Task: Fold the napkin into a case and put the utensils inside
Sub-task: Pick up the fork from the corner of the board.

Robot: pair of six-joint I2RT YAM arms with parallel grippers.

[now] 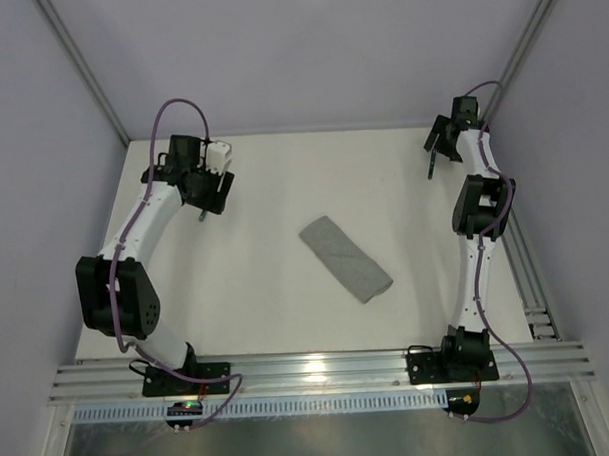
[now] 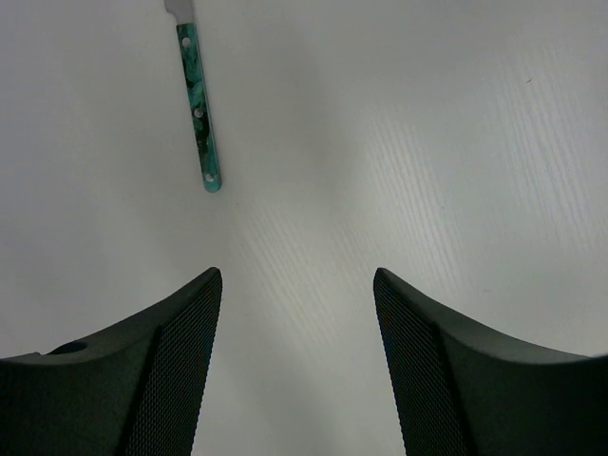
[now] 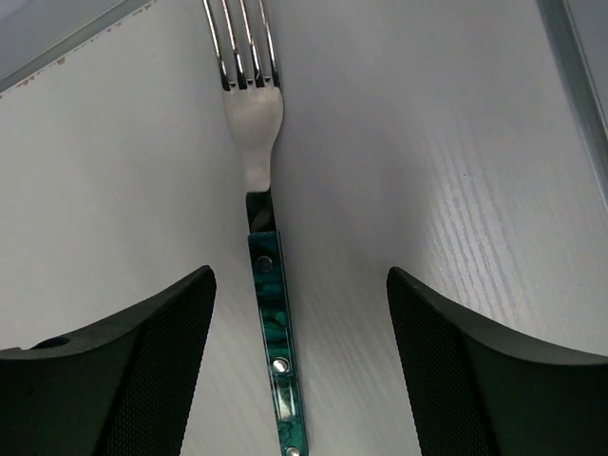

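Note:
The napkin lies folded into a narrow grey case (image 1: pixel 346 259) set diagonally in the middle of the table. My left gripper (image 2: pixel 296 275) hovers open at the far left (image 1: pixel 209 194), nothing between its fingers. A utensil with a marbled teal handle (image 2: pixel 199 109) lies ahead and to the left of the jaws, its silver end cut off by the frame. My right gripper (image 3: pixel 299 271) stands open at the far right corner (image 1: pixel 434 151). The fork (image 3: pixel 261 237) lies flat on the table, tines pointing away. Its teal handle runs between the open fingers, nearer the left one, touching neither.
The white table (image 1: pixel 287 309) is walled at the back and both sides. A metal rail (image 1: pixel 534 280) runs along the right edge, and the same edge (image 3: pixel 579 85) shows close to the right gripper. The back edge (image 3: pixel 66 47) is just beyond the fork's tines.

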